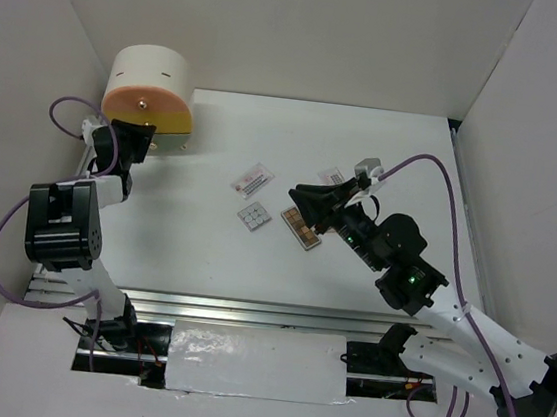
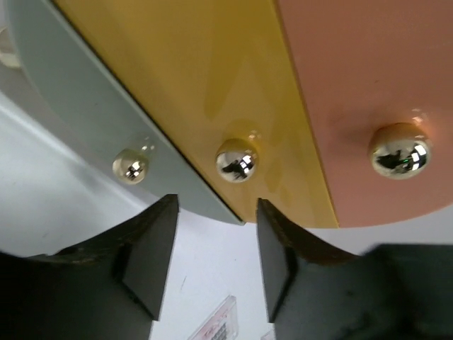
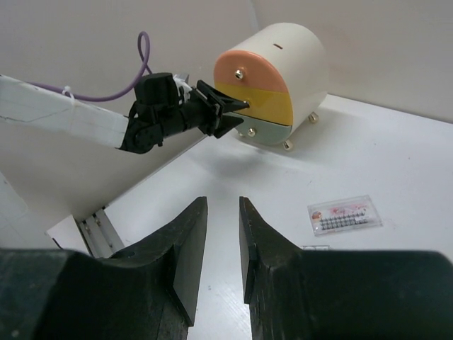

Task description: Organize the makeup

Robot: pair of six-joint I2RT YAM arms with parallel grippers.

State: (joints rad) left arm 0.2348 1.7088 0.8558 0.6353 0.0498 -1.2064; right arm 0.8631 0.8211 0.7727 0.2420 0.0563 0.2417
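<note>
My left gripper (image 2: 216, 207) is released: matte black fingers spread, nothing between them. The tips sit just below the glossy yellow drawer front (image 2: 198, 64) and its round, mirror-bright gold knob (image 2: 237, 159), on the rounded cream drawer box (image 1: 152, 78).

My right gripper (image 3: 223, 202) has its jaws parted by a narrow slot, empty, high above the worktop.

The makeup lies flat mid-worktop (image 1: 202, 260). The white square palette (image 1: 252, 216) is just left of the brown one, and a clear printed sachet (image 1: 252, 178) lies behind them. The surface is smooth and white.
</note>
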